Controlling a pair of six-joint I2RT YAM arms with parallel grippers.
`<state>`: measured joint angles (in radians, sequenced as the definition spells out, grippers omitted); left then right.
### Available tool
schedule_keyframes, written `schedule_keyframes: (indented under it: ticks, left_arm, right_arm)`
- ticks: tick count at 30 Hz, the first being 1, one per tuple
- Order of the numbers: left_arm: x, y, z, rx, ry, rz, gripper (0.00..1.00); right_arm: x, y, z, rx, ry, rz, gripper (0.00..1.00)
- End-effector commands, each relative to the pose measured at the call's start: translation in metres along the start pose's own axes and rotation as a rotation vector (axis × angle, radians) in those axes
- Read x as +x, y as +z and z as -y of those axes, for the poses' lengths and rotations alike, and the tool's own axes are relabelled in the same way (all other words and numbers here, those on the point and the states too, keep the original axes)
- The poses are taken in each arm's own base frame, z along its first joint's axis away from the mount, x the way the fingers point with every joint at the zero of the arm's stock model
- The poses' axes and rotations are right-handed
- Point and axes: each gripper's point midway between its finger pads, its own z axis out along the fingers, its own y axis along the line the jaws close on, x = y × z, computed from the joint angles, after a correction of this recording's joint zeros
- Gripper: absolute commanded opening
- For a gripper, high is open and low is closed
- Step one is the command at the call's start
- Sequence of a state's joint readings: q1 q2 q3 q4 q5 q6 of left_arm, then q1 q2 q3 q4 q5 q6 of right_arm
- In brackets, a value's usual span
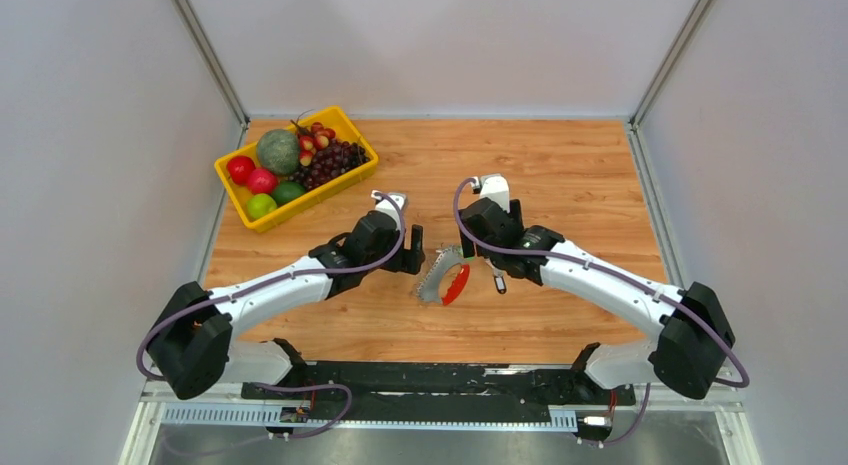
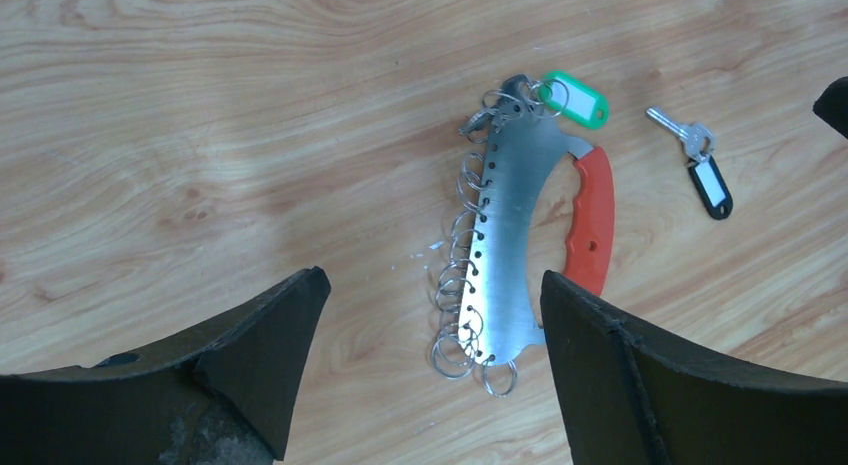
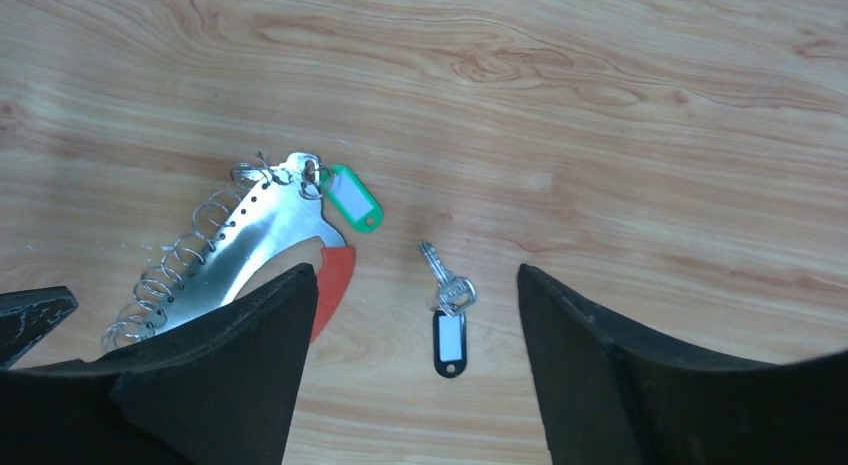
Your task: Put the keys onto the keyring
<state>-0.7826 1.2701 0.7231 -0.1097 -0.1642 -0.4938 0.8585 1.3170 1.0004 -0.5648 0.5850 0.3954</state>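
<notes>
The keyring (image 2: 510, 235) is a curved silver plate with several wire rings along one edge, a red handle (image 2: 590, 220) and a green tag (image 2: 580, 98). It lies flat on the table (image 1: 443, 275). The key (image 3: 445, 275) is small and silver with a black tag (image 3: 450, 340); it lies just right of the keyring (image 2: 680, 132). My left gripper (image 2: 432, 280) is open and empty above the ring end of the plate. My right gripper (image 3: 413, 270) is open and empty, with the key between its fingers below. In the top view the left gripper (image 1: 415, 250) and right gripper (image 1: 492, 268) flank the keyring.
A yellow tray (image 1: 228, 185) of fruit stands at the back left of the wooden table. White walls close in both sides and the back. The two grippers are close together; a tip of the left one shows in the right wrist view (image 3: 30, 315).
</notes>
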Motion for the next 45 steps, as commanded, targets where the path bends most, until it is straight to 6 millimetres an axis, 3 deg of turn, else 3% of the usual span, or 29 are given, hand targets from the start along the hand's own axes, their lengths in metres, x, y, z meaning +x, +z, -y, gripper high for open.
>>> schedule_keyframes:
  ticks: [1, 5, 9, 11, 14, 22, 45]
  left_arm:
    - [-0.028, 0.005, 0.011, 0.057, -0.082, 0.070, 0.84]
    - [-0.027, 0.006, -0.011, 0.020, -0.125, 0.077, 0.65]
    - [-0.022, 0.001, -0.030, 0.000, -0.162, 0.084, 0.49]
    - [-0.023, 0.000, -0.032, 0.004, -0.170, 0.104, 0.46]
    - [-0.014, -0.001, -0.034, 0.004, -0.180, 0.095, 0.65]
    - [-0.005, -0.006, -0.041, -0.008, -0.180, 0.106, 0.86]
    - [-0.005, -0.009, -0.037, 0.013, -0.167, 0.105, 0.94]
  right_arm:
    - [-0.019, 0.012, -0.033, -0.151, 0.101, 0.035, 0.72]
    - [-0.023, 0.029, -0.046, -0.225, 0.140, 0.016, 0.50]
    - [-0.023, 0.046, -0.055, -0.250, 0.136, 0.002, 0.47]
    - [-0.017, 0.054, -0.064, -0.271, 0.123, -0.022, 0.48]
    - [-0.008, 0.067, -0.074, -0.285, 0.106, -0.060, 0.49]
    - [0.010, 0.091, -0.093, -0.317, 0.082, -0.123, 0.42]
    - [0.011, 0.106, -0.104, -0.327, 0.087, -0.128, 0.30]
